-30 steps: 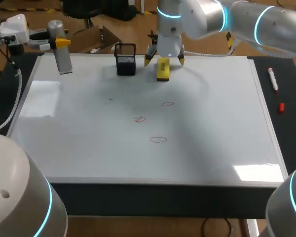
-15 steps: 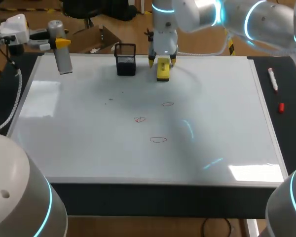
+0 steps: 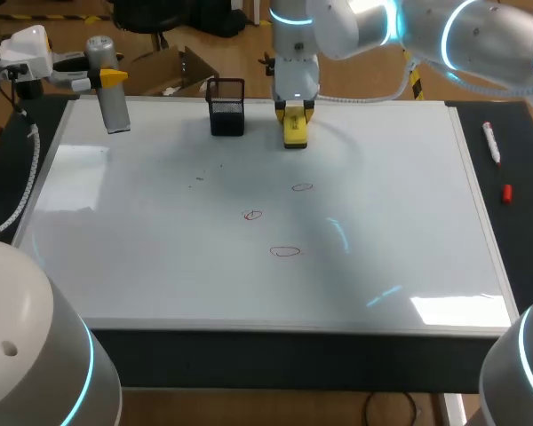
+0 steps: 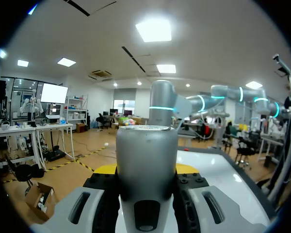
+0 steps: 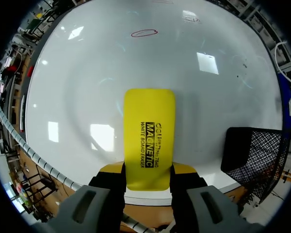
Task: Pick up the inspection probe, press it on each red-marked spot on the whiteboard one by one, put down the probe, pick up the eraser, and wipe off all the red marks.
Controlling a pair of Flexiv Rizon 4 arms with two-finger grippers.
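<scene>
Yellow eraser (image 3: 294, 131) beside the mesh basket (image 3: 226, 114) is being clamped by the right gripper (image 3: 294, 110); the left gripper (image 3: 107, 78) is clutching the probe (image 3: 116, 112).

Your right arm (image 3: 444, 35) is glossy silver-white, its rounded links parted by glowing cyan rings. Your left arm (image 3: 25, 51) ends in a white housing, with a ribbed white cable (image 3: 35, 164) trailing from it. Your left gripper (image 4: 146, 170) and right gripper (image 5: 148, 170) both show grey slotted finger bodies, black screwed inner rails and yellow tips.
</scene>
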